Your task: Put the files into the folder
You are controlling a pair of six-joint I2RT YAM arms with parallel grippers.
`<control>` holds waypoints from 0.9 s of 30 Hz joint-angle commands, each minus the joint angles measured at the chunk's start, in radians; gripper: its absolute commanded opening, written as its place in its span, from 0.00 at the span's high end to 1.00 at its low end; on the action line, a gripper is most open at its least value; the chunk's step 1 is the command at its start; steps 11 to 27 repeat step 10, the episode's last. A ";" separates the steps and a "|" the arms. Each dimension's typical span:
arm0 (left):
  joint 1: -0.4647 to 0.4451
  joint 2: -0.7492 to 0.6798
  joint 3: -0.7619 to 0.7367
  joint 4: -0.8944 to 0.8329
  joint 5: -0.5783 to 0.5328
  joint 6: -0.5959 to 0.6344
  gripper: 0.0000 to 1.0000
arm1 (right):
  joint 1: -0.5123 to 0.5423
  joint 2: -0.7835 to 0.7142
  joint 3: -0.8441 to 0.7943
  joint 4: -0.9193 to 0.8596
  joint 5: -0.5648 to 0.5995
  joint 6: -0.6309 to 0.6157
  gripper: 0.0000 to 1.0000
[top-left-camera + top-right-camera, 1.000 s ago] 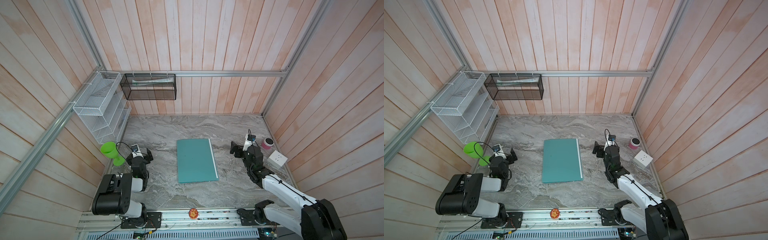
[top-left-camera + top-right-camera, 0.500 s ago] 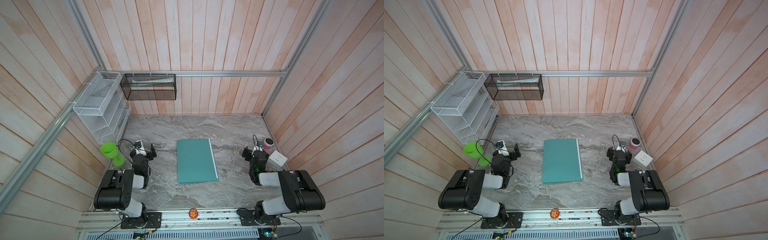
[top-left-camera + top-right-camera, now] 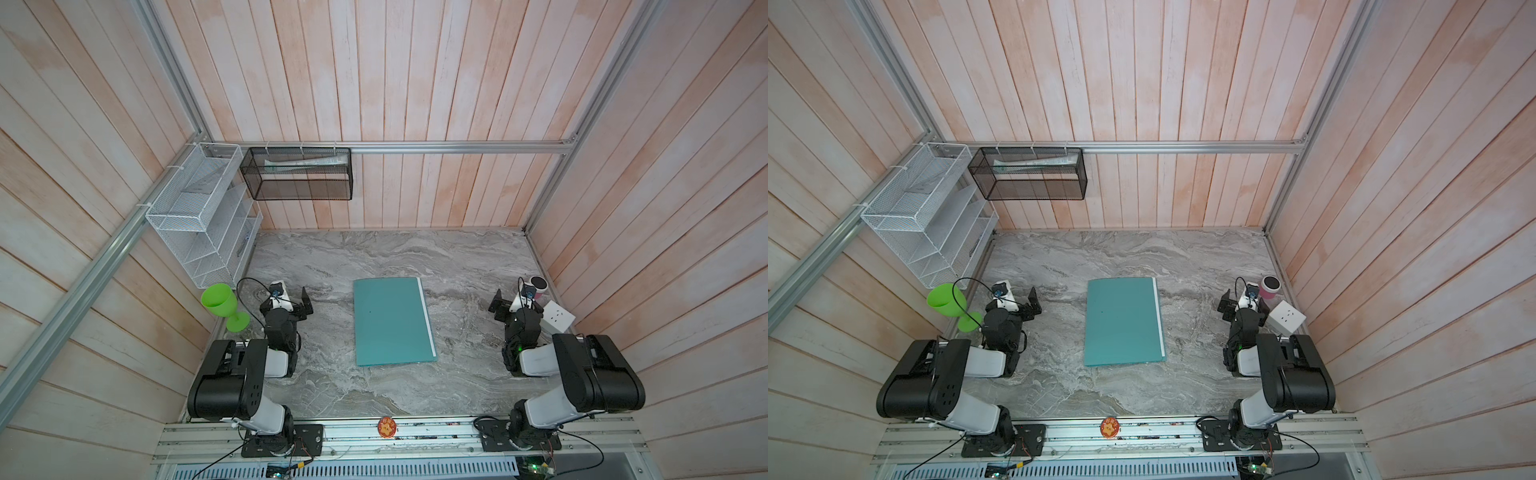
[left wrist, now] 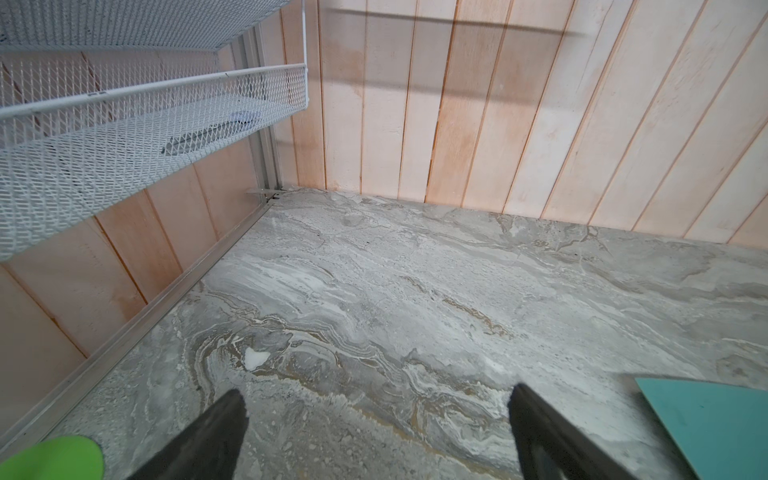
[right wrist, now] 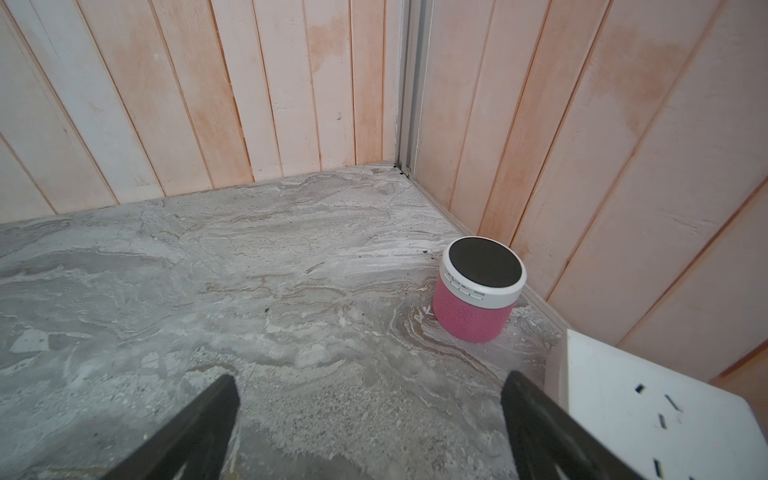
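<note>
We see the folder (image 3: 392,322) lying flat and shut in the middle of the gray bench (image 3: 374,253) in both top views. It is blue-green. The files (image 3: 427,318) show only as a thin white strip peeking out along the right edge of the folder. The left claw (image 4: 376,390) is wide open and holds nothing. In its wrist view its two dark fingers (image 4: 208,440) are spread apart over the bench, with a corner of the folder at the lower right of that frame and a bit of a green cup (image 4: 54,457) at the lower left. In a top view the green cup (image 3: 220,301) stands at the left edge of the bench, just beside the left arm (image 3: 282,328). The right claw (image 5: 369,376) is wide open too and holds nothing. In its wrist view a pink pot (image 5: 478,291) with a white rim and a black top stands near the wall at the right of the frame, and a white plug box (image 5: 623,411) sits at the lower right, just beside one finger. Both claws are well apart from the folder, one on each side of it. At the upper left of both top views a white wire rack (image 3: 199,216) and a black mesh basket (image 3: 299,174) hang on the walls, and a roll of white paper (image 3: 303,164) lies in the basket.
</note>
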 commanded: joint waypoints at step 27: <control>-0.002 0.008 0.035 -0.022 0.031 0.020 0.00 | 0.001 -0.011 0.012 0.017 -0.014 -0.010 0.02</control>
